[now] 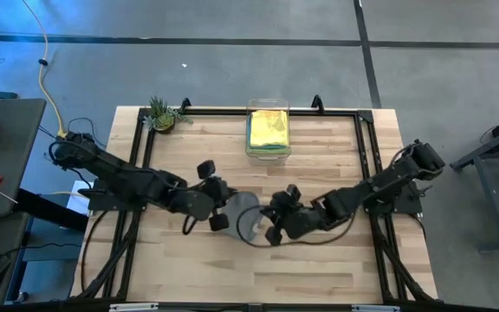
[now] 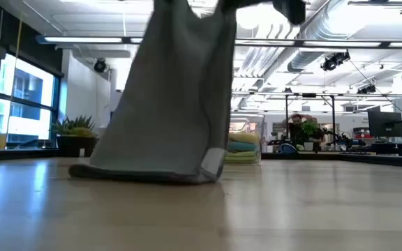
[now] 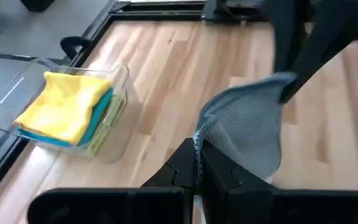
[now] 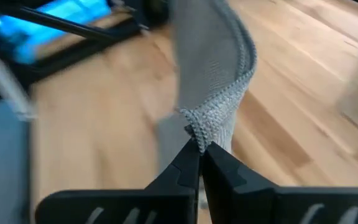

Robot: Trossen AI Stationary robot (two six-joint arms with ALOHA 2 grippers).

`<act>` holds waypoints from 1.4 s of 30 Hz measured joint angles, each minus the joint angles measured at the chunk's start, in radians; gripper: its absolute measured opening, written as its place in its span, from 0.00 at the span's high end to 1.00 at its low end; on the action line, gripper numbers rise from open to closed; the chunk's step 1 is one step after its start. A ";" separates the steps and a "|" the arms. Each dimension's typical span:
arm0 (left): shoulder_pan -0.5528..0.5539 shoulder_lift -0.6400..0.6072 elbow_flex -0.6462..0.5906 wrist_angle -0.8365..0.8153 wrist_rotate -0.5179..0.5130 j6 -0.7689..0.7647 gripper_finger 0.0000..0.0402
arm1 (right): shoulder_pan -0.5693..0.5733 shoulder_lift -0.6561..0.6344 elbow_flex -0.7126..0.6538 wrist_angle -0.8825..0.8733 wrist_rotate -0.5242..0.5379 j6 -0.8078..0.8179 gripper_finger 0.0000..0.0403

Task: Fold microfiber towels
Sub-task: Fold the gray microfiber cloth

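Observation:
A grey microfiber towel (image 1: 245,217) hangs between my two grippers over the middle of the table. In the low view its lower edge (image 2: 145,174) rests on the wood. My left gripper (image 1: 221,211) is shut on one upper corner and my right gripper (image 1: 273,227) is shut on the other. At the far edge stands a clear plastic bin (image 1: 268,152). It holds a stack of folded towels: yellow (image 3: 67,106) on top, teal blue (image 3: 98,124) and lime green (image 3: 115,111) under it. My left gripper (image 3: 197,168) pinches an upper corner of the grey towel at its hemmed edge (image 3: 199,140) between its two fingers, slanting down from the table's left. The cloth hangs below, its lower edge on the table. My right gripper (image 4: 199,152) pinches the other upper corner at the stitched hem (image 4: 197,127) between its two fingertips, slanting down from the table's right. The towel hangs below the fingers, and the top edge between the two grips sags a little.
A small potted plant (image 1: 161,114) stands at the far left corner of the table. A black frame (image 1: 366,156) runs along the table's sides and far edge. Bare wood lies in front of the towel toward the near edge (image 1: 249,277).

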 joint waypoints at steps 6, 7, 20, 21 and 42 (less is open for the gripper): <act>0.094 -0.013 -0.196 0.155 0.045 0.000 1.00 | -0.061 -0.024 -0.117 -0.013 0.011 0.028 1.00; 0.114 -0.023 -0.233 0.197 0.045 0.006 1.00 | -0.070 -0.027 -0.133 -0.010 0.015 0.028 1.00; 0.248 -0.047 -0.432 0.349 0.157 0.056 0.74 | -0.163 -0.025 -0.316 0.029 0.028 0.093 1.00; 0.243 -0.050 -0.434 0.348 0.161 0.056 0.70 | -0.165 -0.026 -0.328 0.028 0.029 0.105 1.00; 0.111 0.013 -0.705 0.584 0.280 0.046 0.83 | -0.074 -0.160 -0.362 -0.358 -0.027 0.280 0.62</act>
